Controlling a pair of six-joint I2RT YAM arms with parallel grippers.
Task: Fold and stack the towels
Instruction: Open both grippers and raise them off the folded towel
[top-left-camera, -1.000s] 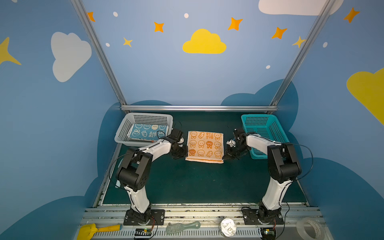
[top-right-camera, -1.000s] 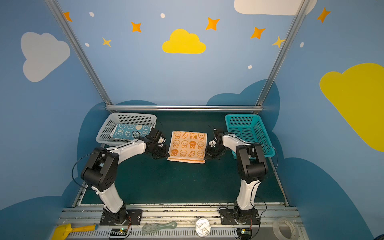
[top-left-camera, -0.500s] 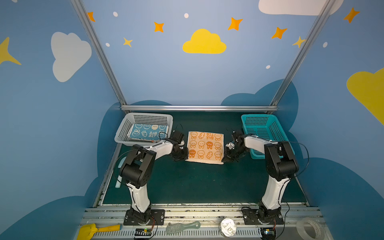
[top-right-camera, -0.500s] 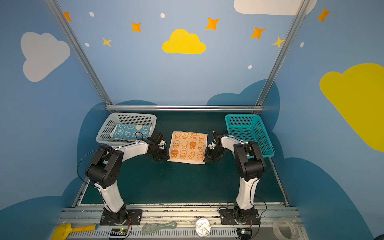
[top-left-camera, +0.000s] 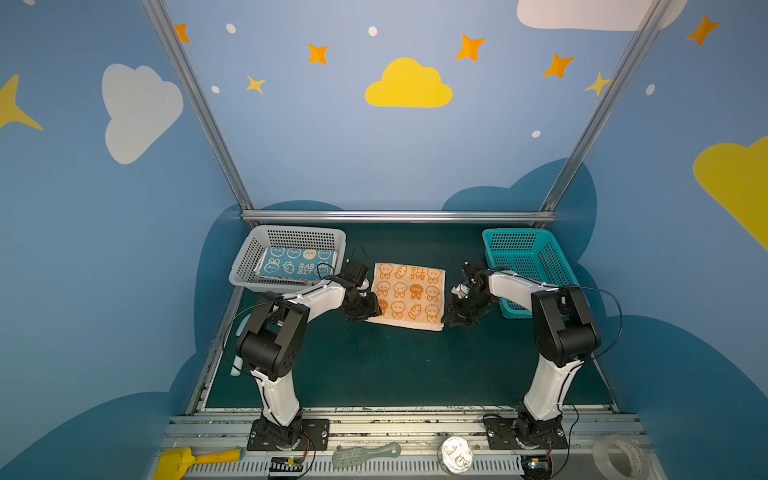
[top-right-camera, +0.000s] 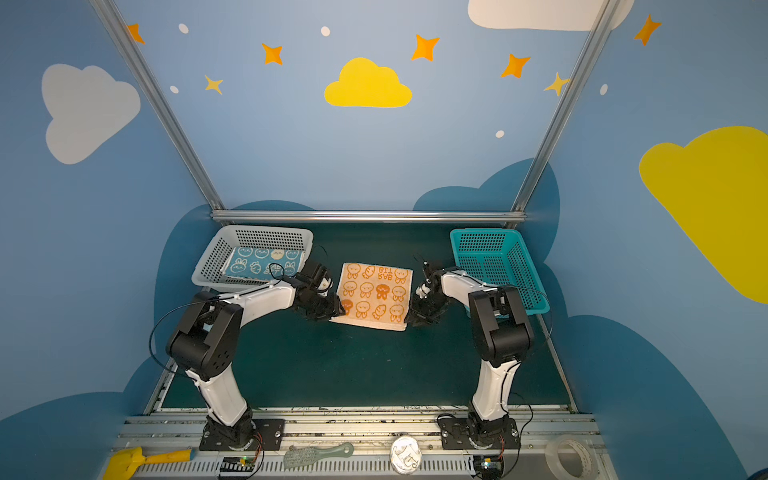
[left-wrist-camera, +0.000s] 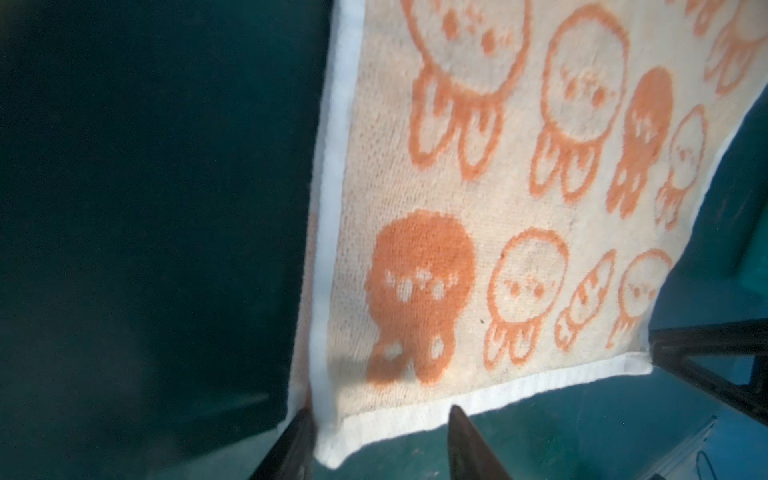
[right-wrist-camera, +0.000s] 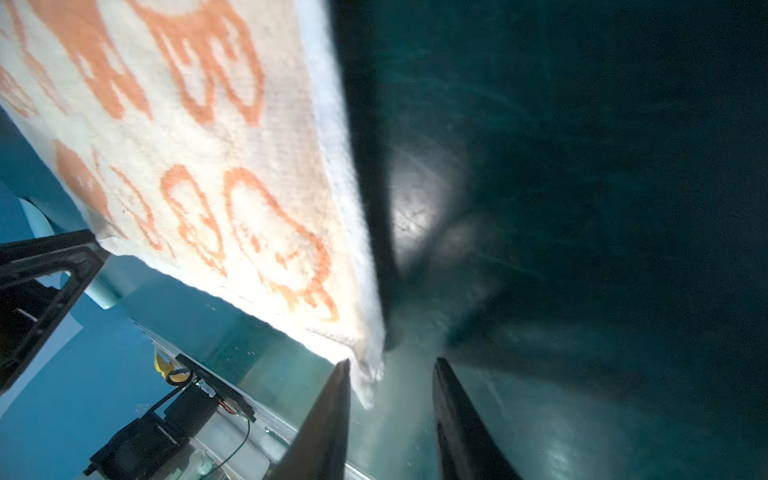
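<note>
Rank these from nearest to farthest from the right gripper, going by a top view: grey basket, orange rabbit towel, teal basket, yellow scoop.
Measured from the right gripper:
1. orange rabbit towel, right beside it, mid-table.
2. teal basket, behind it, on the right.
3. grey basket, across the towel, back left.
4. yellow scoop, front rail, far left.

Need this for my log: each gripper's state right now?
Left gripper: open, around a corner of the orange towel.
Right gripper: open, another towel corner between its jaws.
</note>
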